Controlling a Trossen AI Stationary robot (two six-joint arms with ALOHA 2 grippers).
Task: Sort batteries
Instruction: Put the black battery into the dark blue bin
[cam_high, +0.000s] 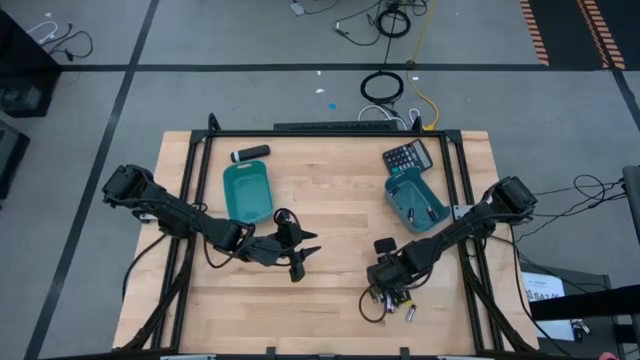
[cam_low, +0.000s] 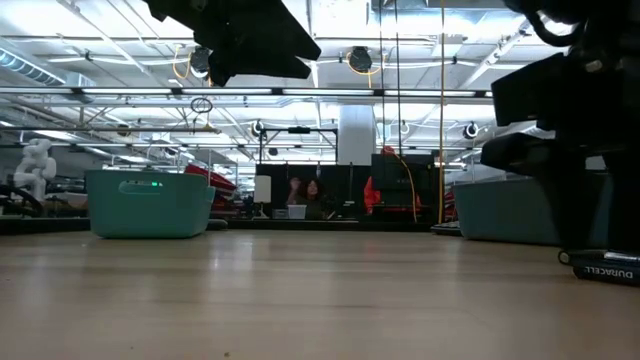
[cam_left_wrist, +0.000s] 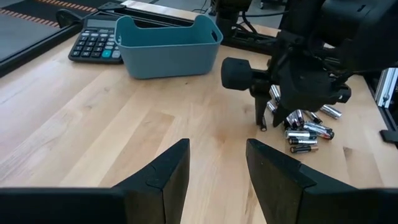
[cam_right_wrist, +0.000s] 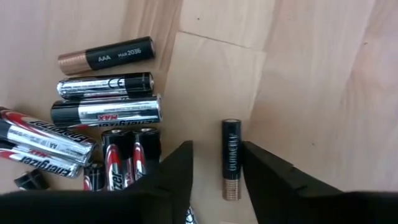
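Several batteries (cam_right_wrist: 106, 112) lie in a loose pile on the wood at the table's near right (cam_high: 402, 306). One black battery with a copper end (cam_right_wrist: 231, 158) lies apart from the pile. My right gripper (cam_right_wrist: 217, 177) points down over it, open, with one finger on either side of this battery and a gap to the left one only. In the low view a battery (cam_low: 605, 268) shows beside the right gripper (cam_low: 575, 150). My left gripper (cam_high: 300, 262) hangs open above the table's middle, nothing between its fingers (cam_left_wrist: 165, 180).
One teal bin (cam_high: 248, 192) stands at the far left. Another teal bin (cam_high: 415, 200) stands at the far right, with a dark calculator (cam_high: 407, 156) behind it. A black cylinder with a white tip (cam_high: 250, 153) lies beyond the left bin. Bare wood lies between the arms.
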